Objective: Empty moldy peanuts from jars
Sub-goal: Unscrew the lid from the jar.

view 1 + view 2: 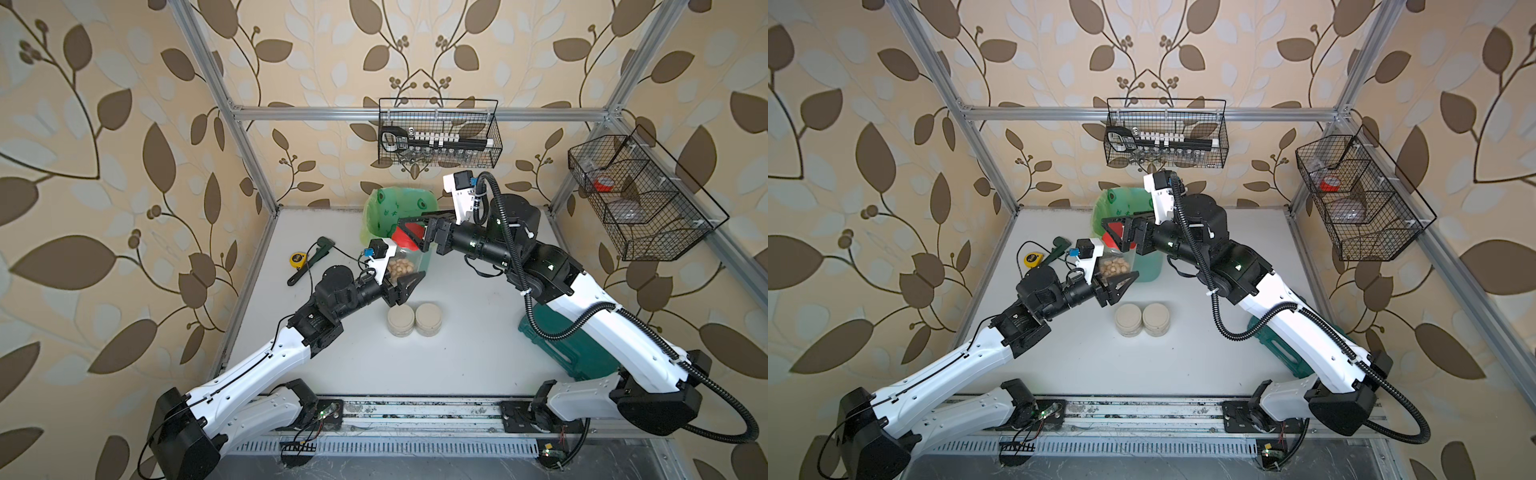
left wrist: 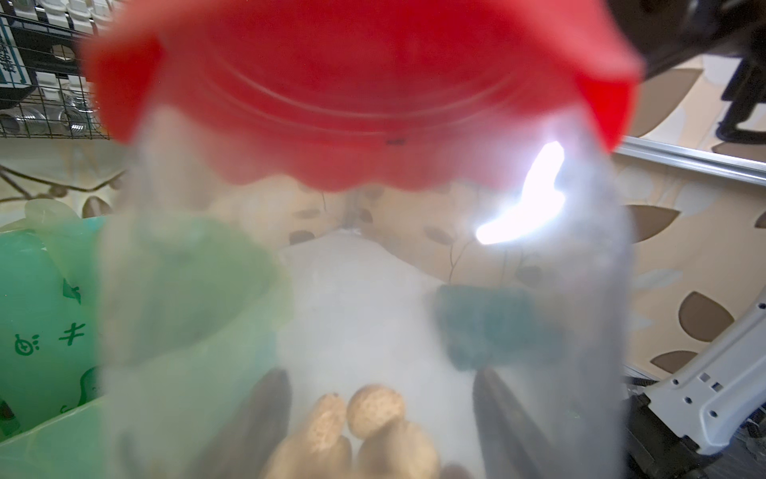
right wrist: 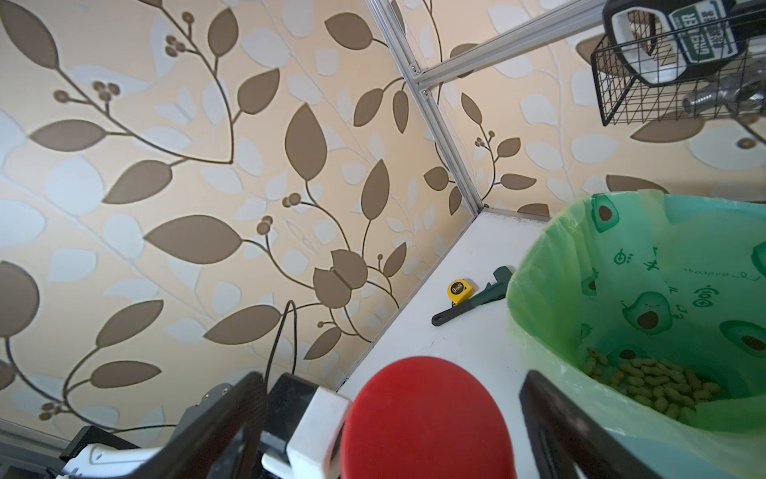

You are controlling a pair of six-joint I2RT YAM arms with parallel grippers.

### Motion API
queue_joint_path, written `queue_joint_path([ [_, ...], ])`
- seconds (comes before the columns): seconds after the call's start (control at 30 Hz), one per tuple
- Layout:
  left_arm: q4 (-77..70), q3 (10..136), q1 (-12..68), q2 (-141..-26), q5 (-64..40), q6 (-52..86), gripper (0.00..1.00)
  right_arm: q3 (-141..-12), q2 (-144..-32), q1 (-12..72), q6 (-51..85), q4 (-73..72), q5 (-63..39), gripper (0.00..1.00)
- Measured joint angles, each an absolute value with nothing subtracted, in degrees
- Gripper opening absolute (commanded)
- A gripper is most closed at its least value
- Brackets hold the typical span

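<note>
The tall jar [image 1: 415, 258] is up off the desk [image 1: 478, 340], just on the 6 o'clock side of the bin [image 1: 376, 199] and at 12 o'clock from the two short jars [image 1: 402, 320]. It looks tipped, with the red lid [image 1: 409, 232] pointing roughly to 12 o'clock, and the peanuts [image 1: 401, 268] are bunched in the base end. The lid's on.

Your left end effector [image 1: 409, 266] is pinching the glass body down by the nuts. In the left wrist view you can see both fingers [image 2: 269, 414] dark through the glass, either side of the peanuts. Your right end effector [image 3: 391, 375] is spread wide with the lid sitting between its jaws. There's a clear gap on one side, and I can't tell if the other finger touches.

The short jars stand side by side, touching, beige lids on, near the middle of the desk.

The bin is at 12 o'clock by the back wall, green liner in it, with a pile [image 3: 655, 385] of peanuts on the bottom. Out at 10 o'clock a yellow tape measure [image 3: 458, 290] lies just beside a green wrench [image 3: 468, 307]. At 4 o'clock a green case [image 1: 577, 361] lies partly under your right arm. The back basket [image 1: 440, 133] hangs at 12 o'clock, the side basket [image 1: 640, 195] at 2.
</note>
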State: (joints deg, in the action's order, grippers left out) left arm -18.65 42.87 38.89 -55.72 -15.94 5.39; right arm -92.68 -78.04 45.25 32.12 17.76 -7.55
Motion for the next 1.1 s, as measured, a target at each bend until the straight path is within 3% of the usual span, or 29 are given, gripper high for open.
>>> queue_joint_path([
  [0.37, -18.7, 42.9, 38.9, -55.7, -15.9, 5.2, 0.4, -93.0, -80.3, 46.0, 31.5, 19.6, -4.4, 0.93],
  [0.63, -18.6, 42.9, 38.9, -55.7, -16.0, 5.0, 0.4, -94.1, -81.9, 47.2, 30.3, 20.8, -3.6, 0.75],
  [0.83, -18.7, 42.9, 38.9, -55.7, -16.1, 4.8, 0.4, -94.8, -81.9, 47.3, 29.3, 22.5, -3.3, 0.49],
  [1.1, -18.7, 42.9, 38.9, -55.9, -17.4, 5.8, 0.4, -95.7, -81.9, 47.3, 28.0, 25.3, -3.7, 0.38],
])
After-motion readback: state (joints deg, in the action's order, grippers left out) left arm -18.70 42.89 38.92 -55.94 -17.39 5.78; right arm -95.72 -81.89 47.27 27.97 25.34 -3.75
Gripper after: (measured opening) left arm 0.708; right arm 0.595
